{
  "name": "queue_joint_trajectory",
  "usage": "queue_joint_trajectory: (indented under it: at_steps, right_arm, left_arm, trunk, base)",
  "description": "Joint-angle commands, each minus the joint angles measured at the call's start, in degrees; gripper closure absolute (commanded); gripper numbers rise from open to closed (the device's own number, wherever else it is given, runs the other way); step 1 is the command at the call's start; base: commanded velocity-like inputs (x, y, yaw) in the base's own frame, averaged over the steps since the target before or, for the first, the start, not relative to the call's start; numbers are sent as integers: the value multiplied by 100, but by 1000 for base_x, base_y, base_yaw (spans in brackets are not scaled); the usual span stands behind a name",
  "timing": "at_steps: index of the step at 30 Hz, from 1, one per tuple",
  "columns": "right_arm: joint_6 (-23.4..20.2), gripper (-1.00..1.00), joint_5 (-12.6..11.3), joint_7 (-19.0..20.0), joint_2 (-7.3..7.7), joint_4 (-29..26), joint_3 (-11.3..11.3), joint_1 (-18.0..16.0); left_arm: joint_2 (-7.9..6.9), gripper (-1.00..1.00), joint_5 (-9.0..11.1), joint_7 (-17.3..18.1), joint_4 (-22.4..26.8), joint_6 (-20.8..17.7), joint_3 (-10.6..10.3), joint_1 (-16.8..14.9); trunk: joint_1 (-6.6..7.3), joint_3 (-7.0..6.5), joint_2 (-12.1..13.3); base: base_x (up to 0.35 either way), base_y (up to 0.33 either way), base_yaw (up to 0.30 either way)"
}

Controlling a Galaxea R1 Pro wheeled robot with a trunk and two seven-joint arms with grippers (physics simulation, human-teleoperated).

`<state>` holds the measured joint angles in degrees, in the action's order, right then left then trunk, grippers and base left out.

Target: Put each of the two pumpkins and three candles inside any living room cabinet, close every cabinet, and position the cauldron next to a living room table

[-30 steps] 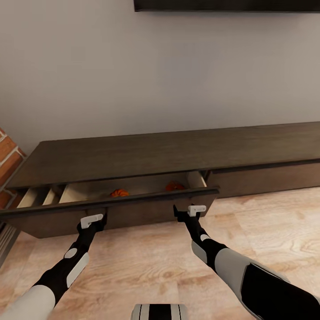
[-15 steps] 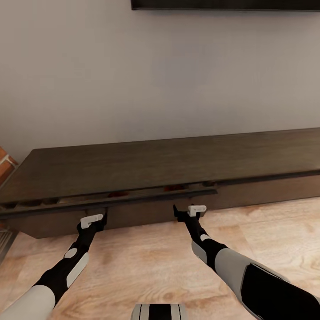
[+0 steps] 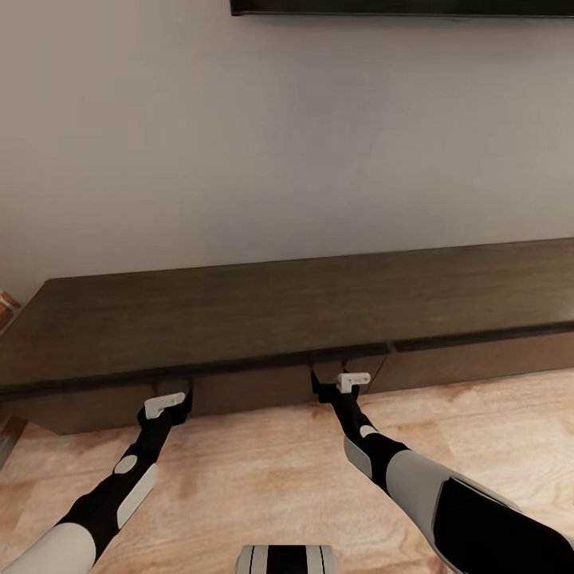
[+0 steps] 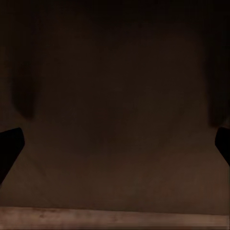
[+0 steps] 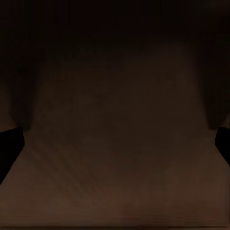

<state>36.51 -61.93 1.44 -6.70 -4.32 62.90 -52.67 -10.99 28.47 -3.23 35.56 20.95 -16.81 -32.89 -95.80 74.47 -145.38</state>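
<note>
Both grippers pressed to the shut front of the long, low cabinet (image 3: 271,311).

Its matte dark-brown wood top runs left to right along the grey wall, and the plain handle-less panels sit flush above the pale plank floor (image 3: 263,470). The left gripper (image 3: 169,408) and right gripper (image 3: 341,387) meet the near face, fingers spread wide apart. Up close the panel (image 4: 115,120) seems a dim, smooth brown; grain barely shows (image 5: 115,124).

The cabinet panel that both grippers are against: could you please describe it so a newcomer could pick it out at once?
Under the wall-mounted TV a long, low dark-brown cabinet runs along the wall on the wood floor. The front panel is its left section, with the left gripper and right gripper at it; the panel beside it on the right has none.
</note>
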Motion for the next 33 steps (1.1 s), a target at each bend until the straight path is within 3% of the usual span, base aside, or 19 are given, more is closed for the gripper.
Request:
queue_joint_trajectory:
  at_steps: [1,9,26,33]
  right_arm:
    - [17,-100,-86,23,-5,11,39,-103]
    - [14,-100,-85,23,-3,16,39,-103]
    - [-2,-100,-83,8,2,16,39,-103]
    - [-641,-100,-63,-13,5,-1,39,-103]
  left_arm:
    - [-9,-100,89,-33,-6,32,-33,-200]
    - [-5,-100,89,-29,19,32,-35,-200]
    - [-9,-100,89,-29,30,32,-41,-200]
    - [-4,-100,89,-19,33,25,-39,-200]
  trunk:
    - [-2,2,0]
    - [-2,2,0]
    - [-2,2,0]
    - [-2,2,0]
  base:
    - [99,0,0]
    - [9,0,0]
    - [-322,0,0]
    - [-339,0,0]
